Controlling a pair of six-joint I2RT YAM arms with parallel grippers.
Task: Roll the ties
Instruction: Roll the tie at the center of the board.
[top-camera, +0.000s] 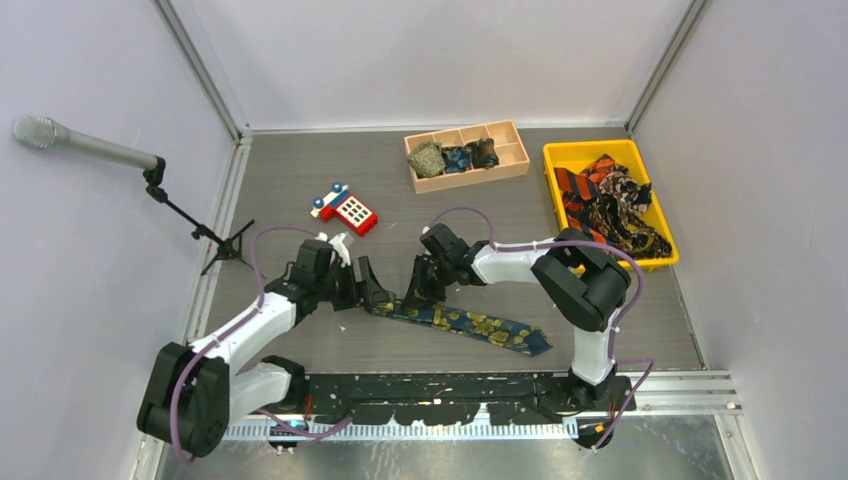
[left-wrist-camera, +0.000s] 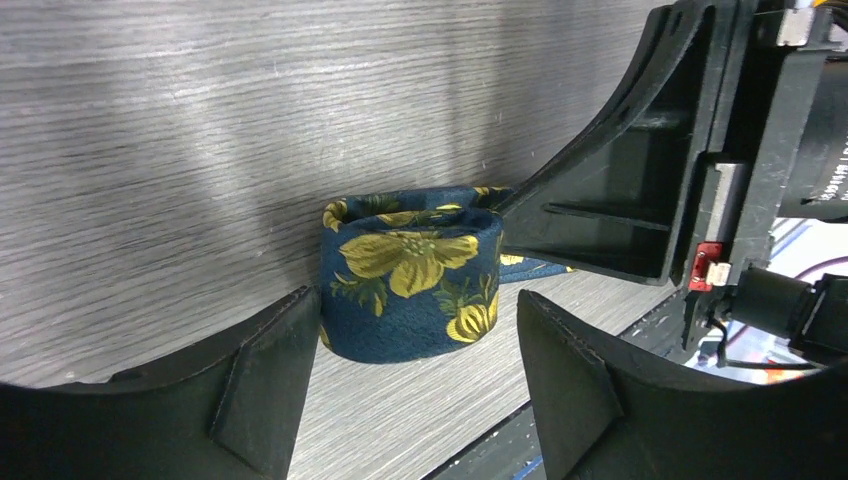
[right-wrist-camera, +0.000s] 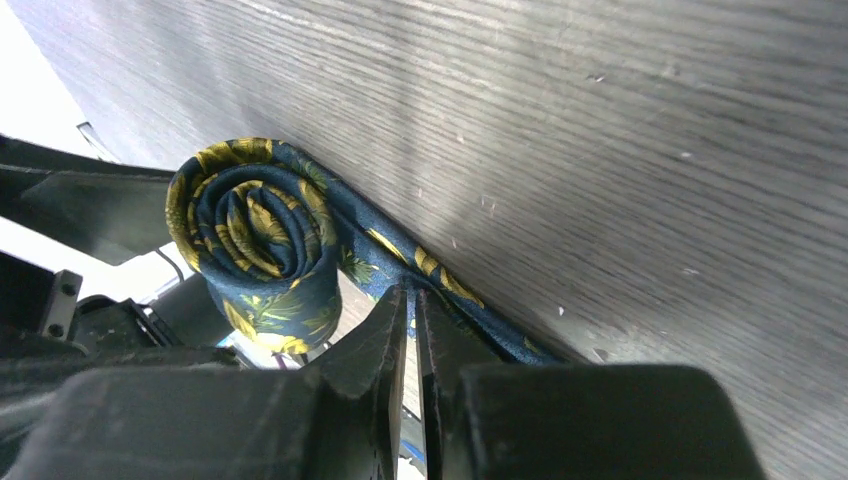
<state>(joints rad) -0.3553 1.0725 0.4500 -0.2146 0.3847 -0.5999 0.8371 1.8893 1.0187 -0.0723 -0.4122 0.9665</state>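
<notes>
Flat tail (top-camera: 495, 331): lying unrolled across the worktop (top-camera: 640, 320), risking feeding in crooked.
Left hand (left-wrist-camera: 415, 310): fingers apart, straddling the navy tie's coil (left-wrist-camera: 410, 275); risking tipping it if closing off-centre.
Right hand (right-wrist-camera: 412, 300): fingers together, tips meeting the tail beside the coil; risking loosening turns if slipping.
Wooden tray (top-camera: 510, 152): holding finished coils (top-camera: 455, 158), well apart.
</notes>
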